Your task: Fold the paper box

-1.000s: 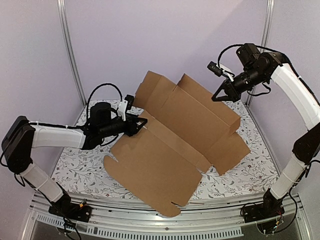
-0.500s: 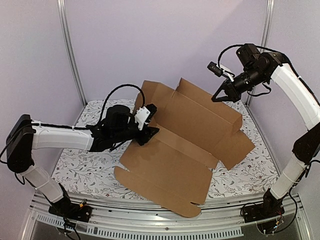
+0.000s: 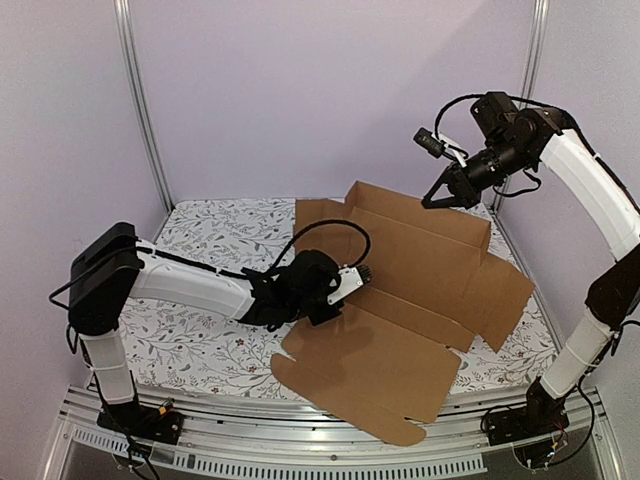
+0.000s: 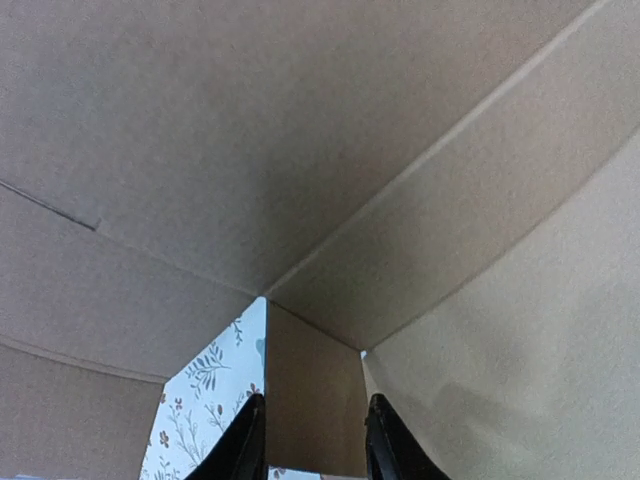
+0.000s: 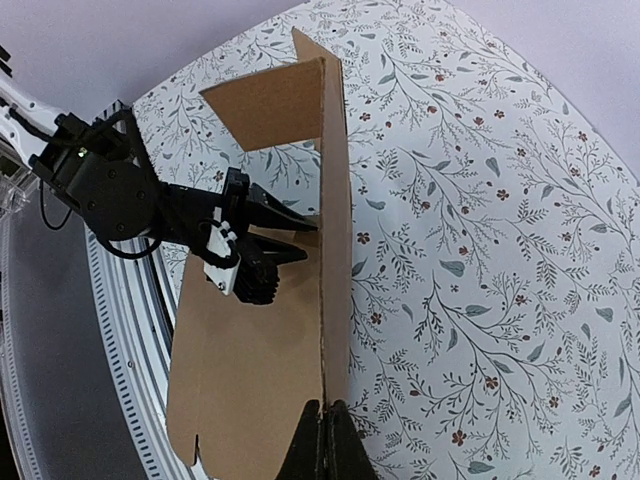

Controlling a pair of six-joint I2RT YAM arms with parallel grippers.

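Paper box [image 3: 400,340] half raised, held at one edge
It sits toward the table's [image 3: 190,340] 3 o'clock side. Right gripper [image 5: 322,420] clamps the upright wall's 12 o'clock rim; left gripper [image 3: 358,277], fingers [image 4: 245,450] spread, seems to press its 9 o'clock edge.

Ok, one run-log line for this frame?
left gripper: open, inside paper box fold | right gripper: shut on rear wall's top edge | state: rear wall raised
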